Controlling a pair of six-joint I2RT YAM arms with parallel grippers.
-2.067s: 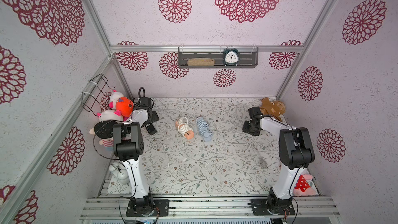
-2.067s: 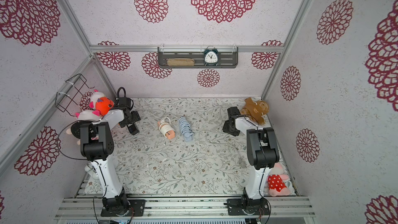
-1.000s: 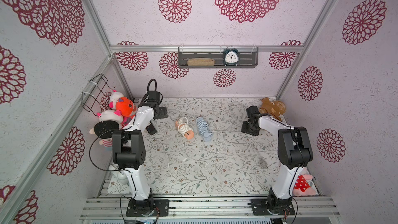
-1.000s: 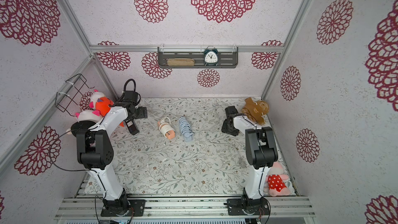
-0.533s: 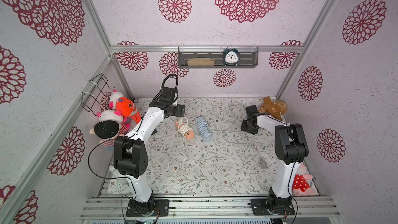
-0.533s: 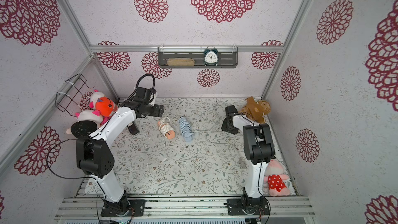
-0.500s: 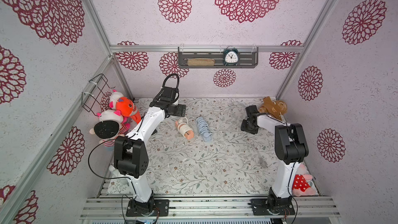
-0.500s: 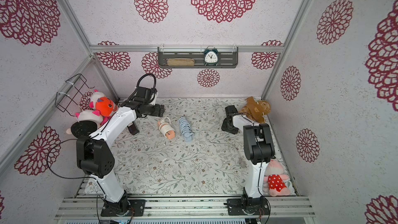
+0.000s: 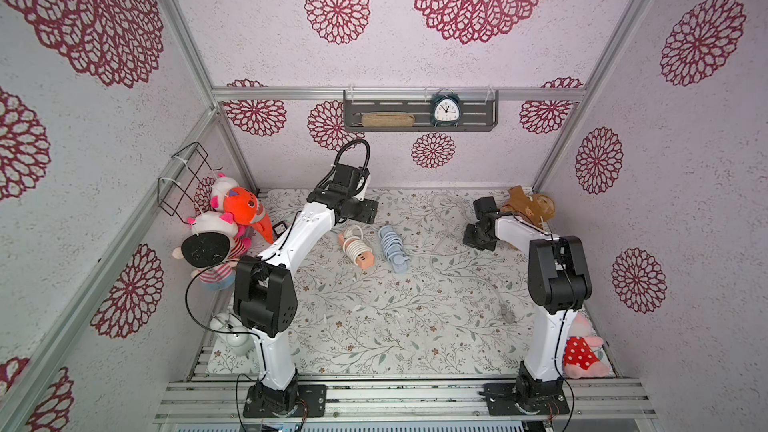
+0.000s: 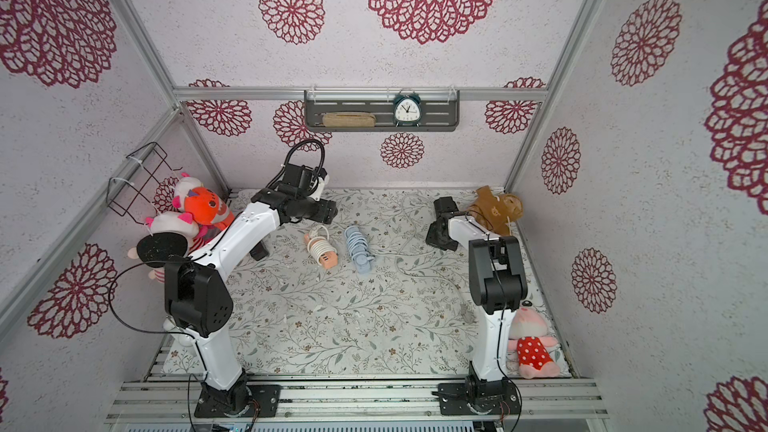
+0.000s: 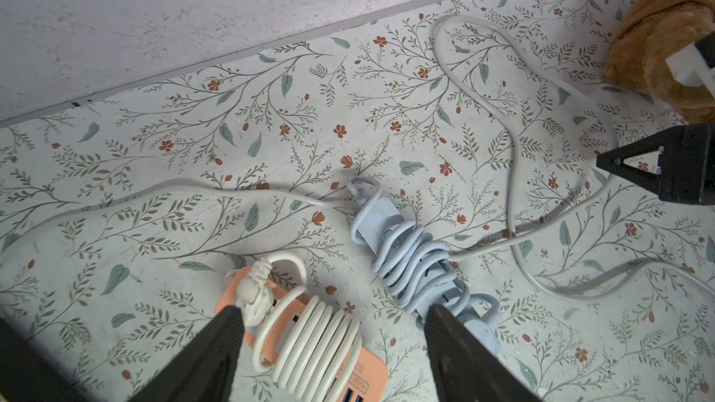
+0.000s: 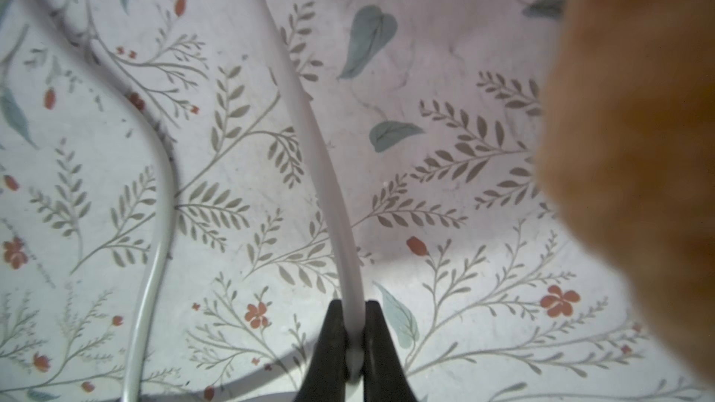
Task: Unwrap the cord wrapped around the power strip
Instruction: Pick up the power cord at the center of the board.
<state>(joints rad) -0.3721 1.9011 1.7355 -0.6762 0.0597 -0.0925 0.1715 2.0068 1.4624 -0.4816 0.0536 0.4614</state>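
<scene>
Right tool pinches one cord; left tool gapes above two wrapped power strips.

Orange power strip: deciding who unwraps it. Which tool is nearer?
Left. The left tool hangs open close by the orange power strip, which shows between its fingers in the wrist view. The right tool is far off by the brown plush, shut on a loose cord.

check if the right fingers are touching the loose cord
Touching. The right wrist view shows both right fingers pinched shut on the loose cord.
</scene>
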